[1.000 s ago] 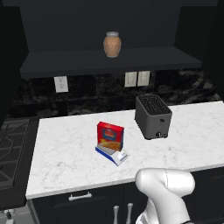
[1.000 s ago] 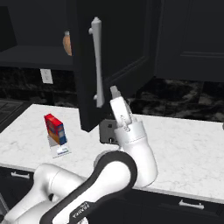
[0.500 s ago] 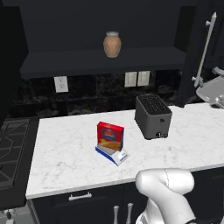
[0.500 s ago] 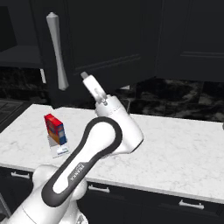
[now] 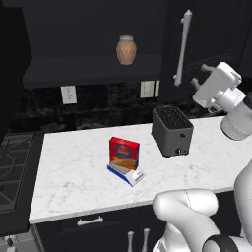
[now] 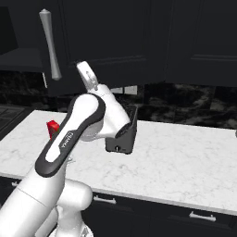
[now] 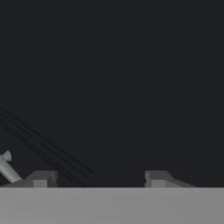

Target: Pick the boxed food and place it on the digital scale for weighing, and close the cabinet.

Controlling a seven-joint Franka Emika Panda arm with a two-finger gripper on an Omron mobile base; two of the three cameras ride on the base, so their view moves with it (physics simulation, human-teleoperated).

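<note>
In the right base view the arm hides most of the boxed food (image 6: 52, 128), the whole digital scale and the upper left part of the toaster (image 6: 125, 134).

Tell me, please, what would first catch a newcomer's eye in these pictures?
Probably the red boxed food, upright on the digital scale in the middle of the white marble counter. Next, the white arm raised at the right, its gripper near the cabinet door and its silver handle, above the black toaster.

White marble counter (image 5: 78, 172) against a black marbled backsplash (image 5: 98, 98) with outlets (image 5: 69, 94).
</note>
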